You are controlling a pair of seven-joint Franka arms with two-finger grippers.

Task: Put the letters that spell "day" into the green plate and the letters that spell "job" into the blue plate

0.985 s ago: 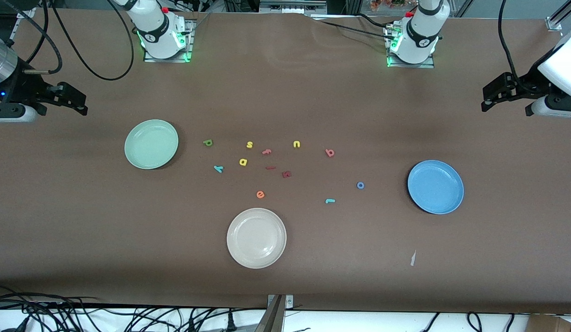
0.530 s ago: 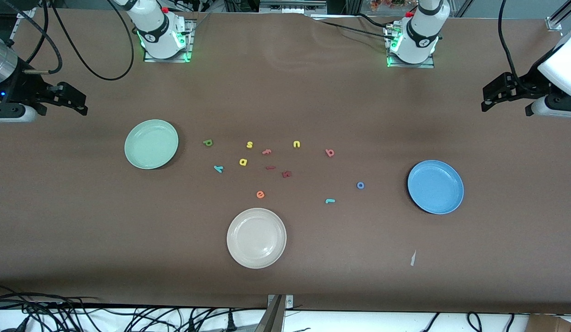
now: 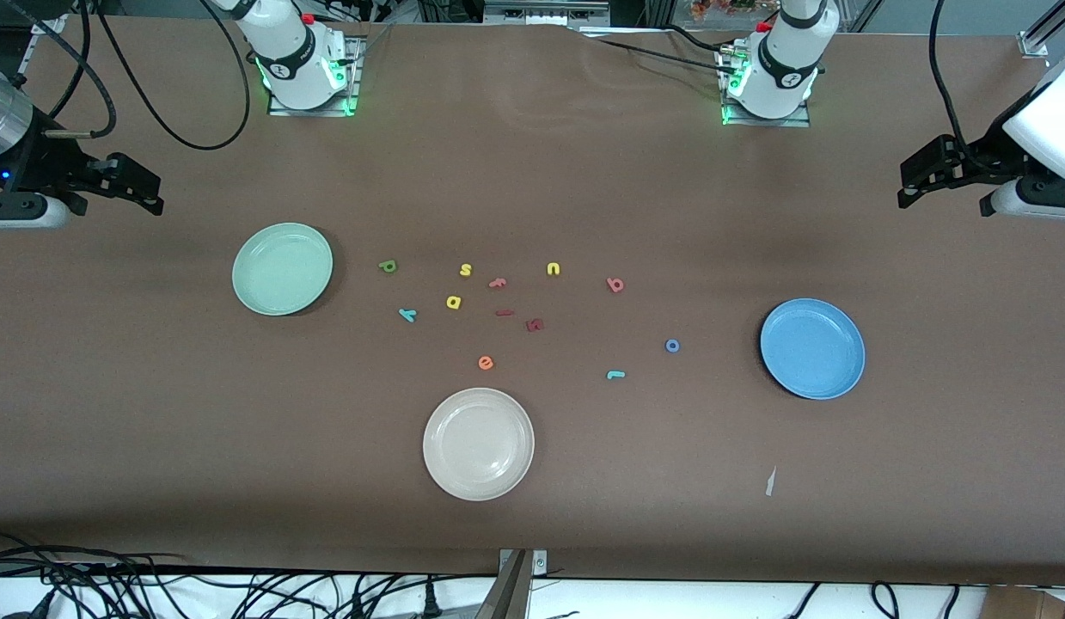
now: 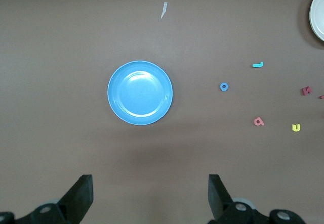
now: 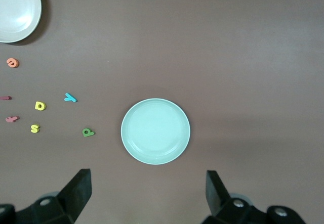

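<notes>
Brown table (image 3: pixel 532 172): paper-covered surface carrying three plates and a scatter of foam letters.
Blue plate (image 3: pixel 812 348): toward my left arm's end, nothing in it.
Green plate (image 3: pixel 282 268): toward my right arm's end, nothing in it.
Cream-white plate (image 3: pixel 478 444): nearest the front camera, between the other two.
Left gripper (image 4: pixel 151 196): my claw hangs high above the table at its own end, fingers spread wide, holding nothing.
Right gripper (image 5: pixel 148 193): likewise high at its own end, fingers wide, holding nothing.
"day" letters: yellow d, salmon-pink a and teal y (image 3: pixel 407 315) lie on the table.
"job" letters: teal j (image 3: pixel 615 375), blue o (image 3: pixel 672 346) and olive-green b lie on the table, j and o nearer the blue plate.
</notes>
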